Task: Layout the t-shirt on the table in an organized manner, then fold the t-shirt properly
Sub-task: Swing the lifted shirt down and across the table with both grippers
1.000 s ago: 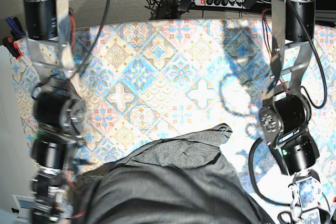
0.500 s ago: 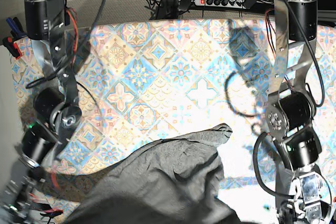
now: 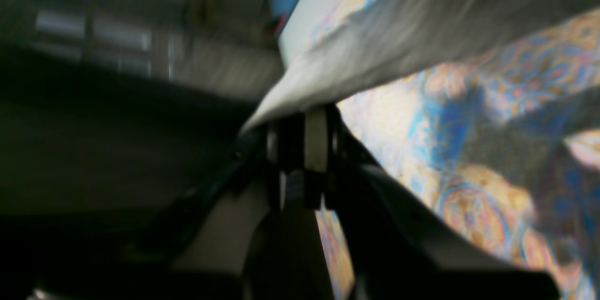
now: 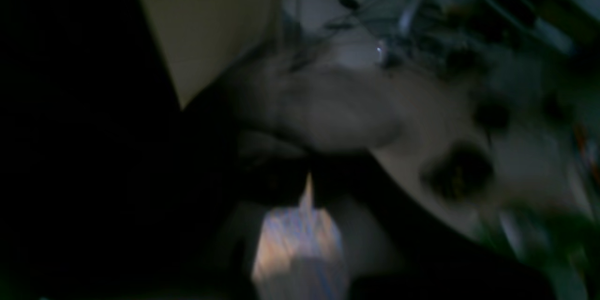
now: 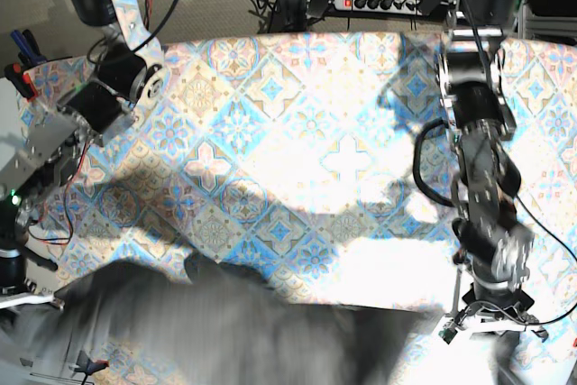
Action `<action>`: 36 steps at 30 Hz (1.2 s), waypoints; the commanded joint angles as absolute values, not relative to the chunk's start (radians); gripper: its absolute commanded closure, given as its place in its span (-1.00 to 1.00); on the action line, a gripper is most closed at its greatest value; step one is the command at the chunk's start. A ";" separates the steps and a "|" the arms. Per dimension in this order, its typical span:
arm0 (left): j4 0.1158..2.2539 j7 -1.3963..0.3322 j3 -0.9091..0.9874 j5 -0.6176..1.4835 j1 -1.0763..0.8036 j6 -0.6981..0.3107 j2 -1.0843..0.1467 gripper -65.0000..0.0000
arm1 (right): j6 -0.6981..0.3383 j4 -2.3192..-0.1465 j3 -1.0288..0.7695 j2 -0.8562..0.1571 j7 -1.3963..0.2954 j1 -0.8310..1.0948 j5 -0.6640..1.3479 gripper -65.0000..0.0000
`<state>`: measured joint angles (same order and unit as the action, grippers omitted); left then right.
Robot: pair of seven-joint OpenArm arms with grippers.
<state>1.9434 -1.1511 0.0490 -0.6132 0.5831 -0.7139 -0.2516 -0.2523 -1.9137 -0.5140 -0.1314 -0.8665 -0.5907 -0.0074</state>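
The dark grey t-shirt (image 5: 243, 322) is a blurred band stretched across the near edge of the table (image 5: 297, 132), which is covered in a pastel tile pattern. In the left wrist view my left gripper (image 3: 309, 117) is shut on an edge of the t-shirt (image 3: 422, 28), which runs up and to the right over the patterned cloth. The right wrist view is dark and blurred. There my right gripper (image 4: 307, 168) looks shut, with bunched grey t-shirt (image 4: 328, 112) at its tips. In the base view the left arm (image 5: 478, 178) reaches down at the right and the right arm (image 5: 99, 96) at the left.
A power strip and cables (image 5: 379, 2) lie on the floor beyond the table's far edge. Pens and small tools (image 5: 22, 60) sit off the table's left side. Arm shadows fall across the tablecloth.
Both arms have swung round and risen a little. The t-shirt has been pulled from a heap at bottom centre into a wide, low band along the front.
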 commanded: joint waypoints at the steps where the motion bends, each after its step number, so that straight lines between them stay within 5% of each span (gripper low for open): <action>1: 1.962 -1.176 0.073 -0.665 0.559 -0.698 -0.275 0.91 | -0.252 -1.923 -0.513 -0.130 -0.863 -0.549 0.008 1.00; 10: 1.962 -1.069 0.131 -0.664 0.317 -0.698 -0.272 0.91 | -0.252 -1.908 -0.455 -0.068 -0.722 -0.211 0.088 1.00; 26: 1.963 -1.059 0.124 -0.664 0.251 -0.698 -0.269 0.91 | -0.252 -1.905 -0.449 -0.067 -0.720 -0.148 0.088 1.00; 32: 1.952 -0.975 0.140 -0.665 0.481 -0.698 -0.234 0.91 | -0.239 -1.894 -0.424 -0.093 -0.654 -0.240 0.087 1.00; 36: 1.561 -1.089 0.240 -0.731 0.728 -0.698 -0.114 0.91 | -0.065 -1.646 -0.587 -0.104 -0.731 -0.538 0.085 1.00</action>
<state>1.5711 -1.0653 0.2417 -0.7197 0.7444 -0.6930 -0.1036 -0.0490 -1.6405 -0.5865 -0.0994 -0.7231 -0.5655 0.0700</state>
